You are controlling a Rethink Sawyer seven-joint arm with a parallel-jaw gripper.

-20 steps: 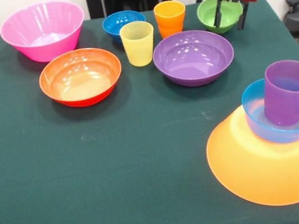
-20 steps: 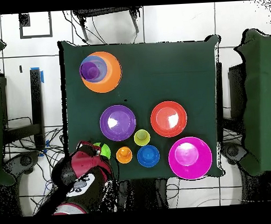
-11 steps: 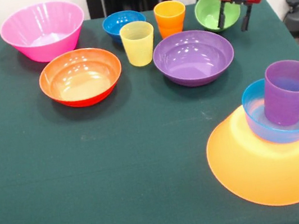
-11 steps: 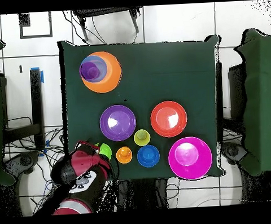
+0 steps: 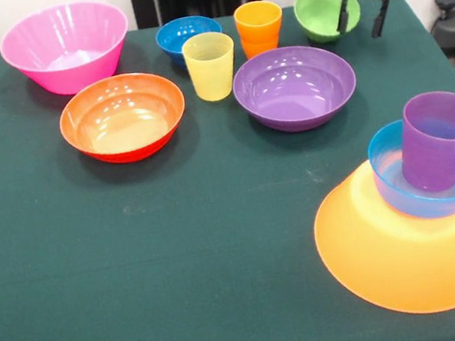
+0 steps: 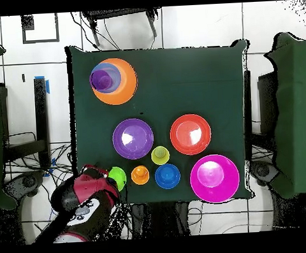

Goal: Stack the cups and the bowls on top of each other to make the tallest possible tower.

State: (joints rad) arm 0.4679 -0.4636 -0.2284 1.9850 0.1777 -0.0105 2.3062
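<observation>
At green bowl (image 5: 323, 12), jaws open

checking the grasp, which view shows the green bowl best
The front view. There the green bowl is tilted, its hollow showing, and one finger of the gripper crosses its rim. The overhead view shows only a small green disc partly hidden beside the red gripper head; neither tilt nor grip is readable.

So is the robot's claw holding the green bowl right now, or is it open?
Gripper: open at the green bowl, one finger inside the rim and one outside, with the bowl tilted.
</observation>
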